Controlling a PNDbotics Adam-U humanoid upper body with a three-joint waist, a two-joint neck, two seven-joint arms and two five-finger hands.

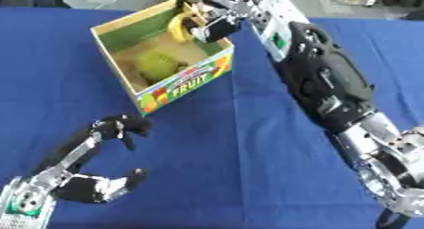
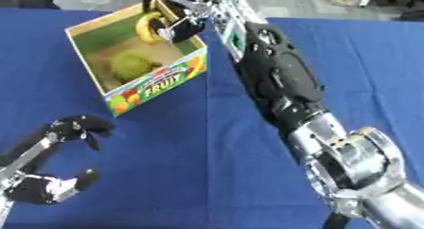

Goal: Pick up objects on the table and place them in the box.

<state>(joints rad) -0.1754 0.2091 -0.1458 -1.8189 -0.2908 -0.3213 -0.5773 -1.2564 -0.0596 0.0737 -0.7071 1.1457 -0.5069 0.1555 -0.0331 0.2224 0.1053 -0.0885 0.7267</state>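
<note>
The right hand (image 1: pixel 211 20) reaches over the far corner of the box (image 1: pixel 189 81), its fingers curled round a yellow banana (image 1: pixel 177 25) that hangs just inside the box's far wall. A round green fruit (image 1: pixel 155 62) already lies on the box floor (the front panel carries fruit pictures and the word FRUIT), and the box stands on the blue table (image 1: pixel 248 152). The left hand (image 1: pixel 103 176) rests near the lower left corner, fingers relaxed and spread, holding nothing

Bright even light; soft blur, faint shadows.
</note>
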